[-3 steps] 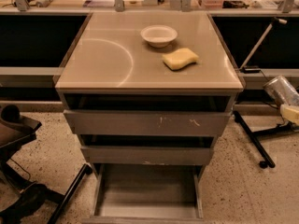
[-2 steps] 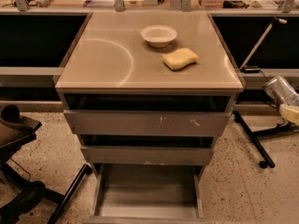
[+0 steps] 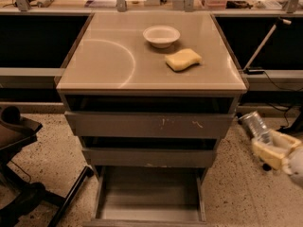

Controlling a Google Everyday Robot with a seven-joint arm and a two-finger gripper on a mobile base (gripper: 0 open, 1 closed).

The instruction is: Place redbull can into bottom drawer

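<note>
The redbull can (image 3: pixel 252 123) is a silvery can held tilted at the right edge of the view, beside the cabinet at the height of the top drawer. My gripper (image 3: pixel 263 139), with yellowish fingers (image 3: pixel 272 148), comes in from the lower right and is shut on the can's lower end. The bottom drawer (image 3: pixel 149 195) is pulled out at the foot of the cabinet, a wide grey tray with nothing in it, down and to the left of the can.
A white bowl (image 3: pixel 161 35) and a yellow sponge (image 3: pixel 182 59) sit on the cabinet top (image 3: pixel 104 60). The two upper drawers (image 3: pixel 149 125) stick out slightly. A black chair base (image 3: pixel 21 174) stands at the lower left. A pole and cables (image 3: pixel 262 48) lie at the right.
My gripper with the can has moved down and to the left, closer to the cabinet's right side. The drawers, bowl and sponge have not moved.
</note>
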